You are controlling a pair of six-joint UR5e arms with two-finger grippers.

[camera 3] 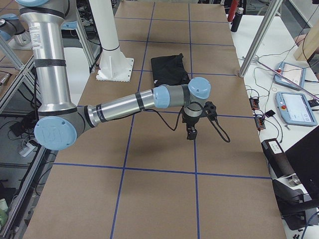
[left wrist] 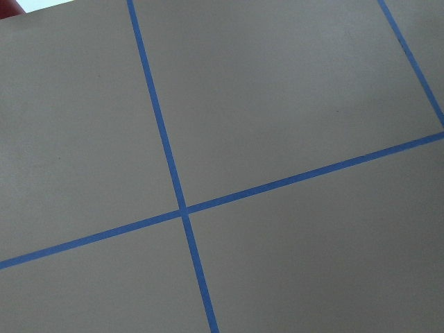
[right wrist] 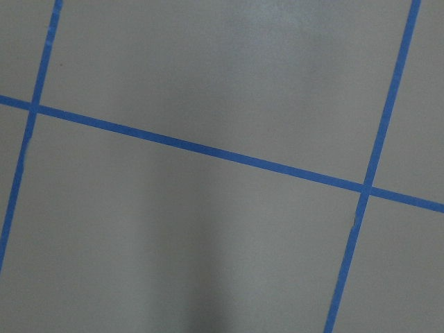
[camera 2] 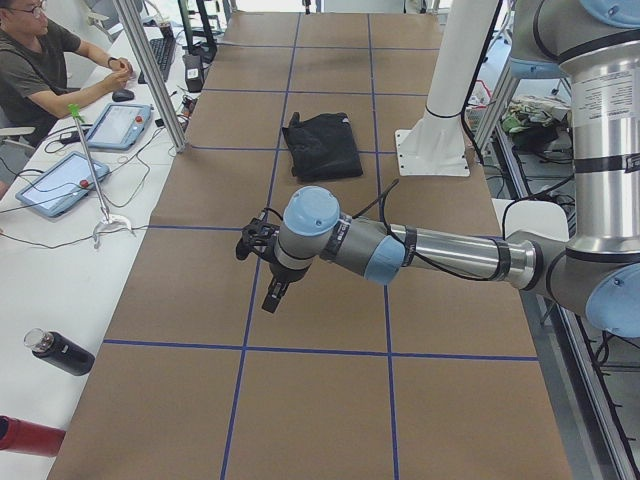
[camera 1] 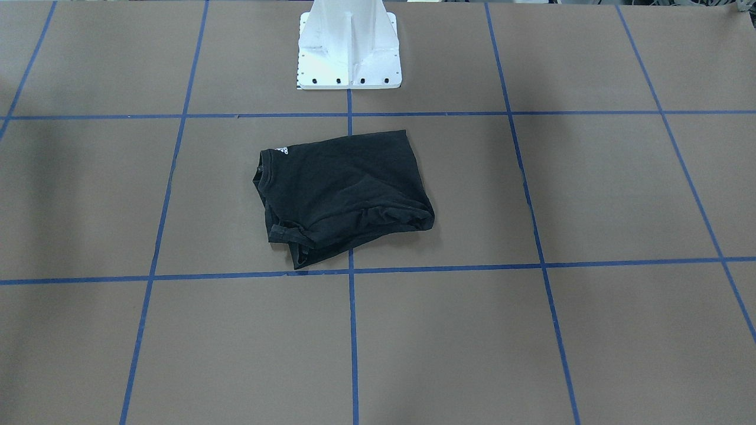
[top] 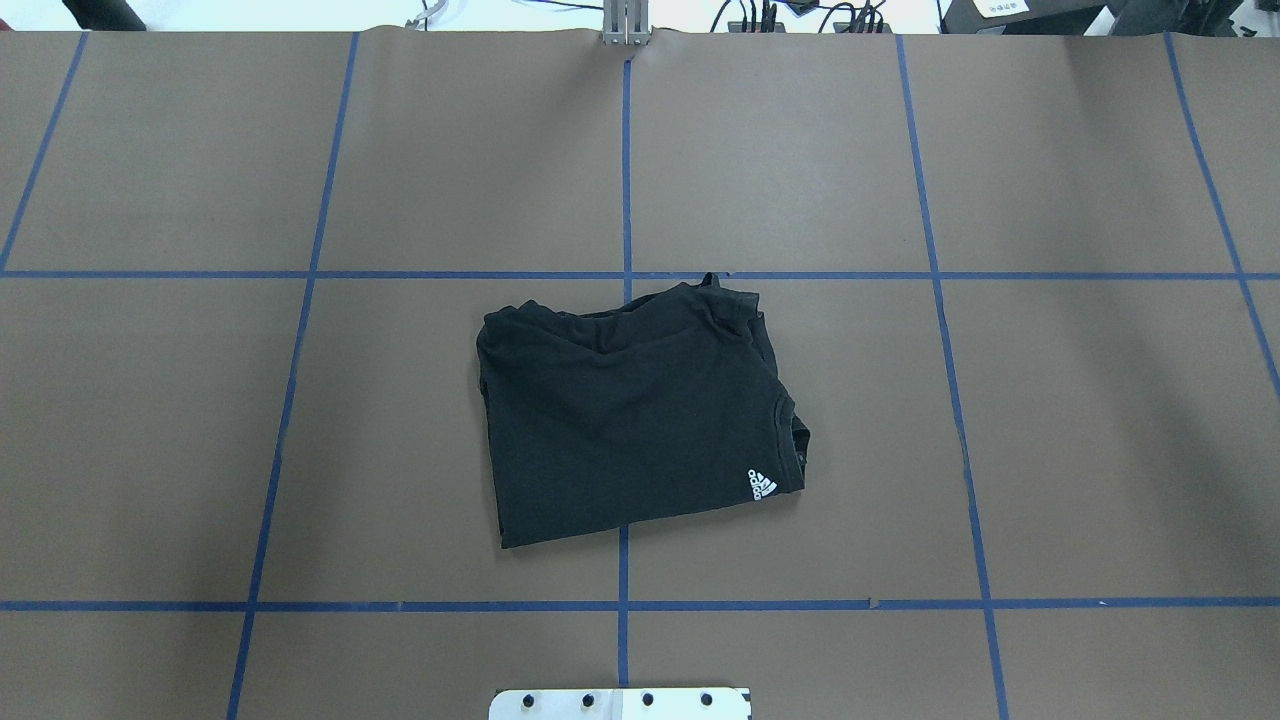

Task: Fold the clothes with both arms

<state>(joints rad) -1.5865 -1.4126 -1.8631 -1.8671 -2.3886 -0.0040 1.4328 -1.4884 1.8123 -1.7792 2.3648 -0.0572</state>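
T-shirt (top: 630, 420): a folded black bundle mid-table (top: 1100, 450), across the centre blue tape line (top: 625, 200). In the overhead view its white logo (top: 762, 485) is at the 4 o'clock corner.
My left end effector (camera 2: 273, 298): above bare table, well apart from the T-shirt; opening width, I cannot tell.
My right end effector (camera 3: 191, 133): likewise above bare table; width, I cannot tell.
White pedestal (top: 620, 703): 6 o'clock of the T-shirt, overhead.
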